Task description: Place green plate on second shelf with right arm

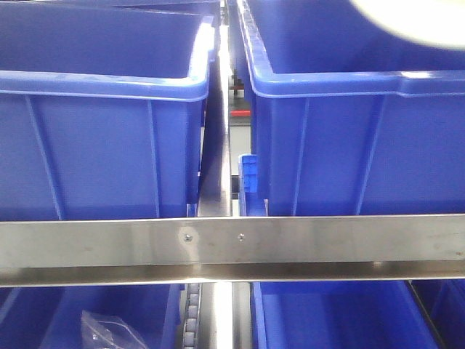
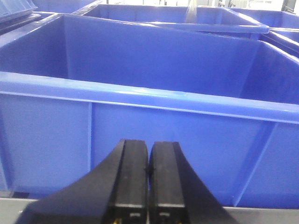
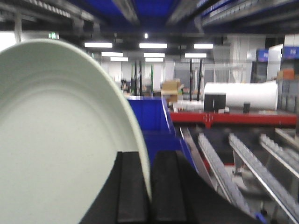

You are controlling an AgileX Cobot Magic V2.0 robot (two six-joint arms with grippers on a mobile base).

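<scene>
Right end effector (image 3: 150,196) clamps the plate (image 3: 56,140) rim; plate extends upright to its left. Left end effector (image 2: 148,186) closed, empty.

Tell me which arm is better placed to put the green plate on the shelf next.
Right. The right gripper already pinches the green plate by its rim, held on edge near the shelf rollers. The left gripper is shut and empty, facing a blue bin.

Front view close on blue bins (image 1: 102,131) behind shelf rail (image 1: 232,243); wrist views along each gripper.
</scene>
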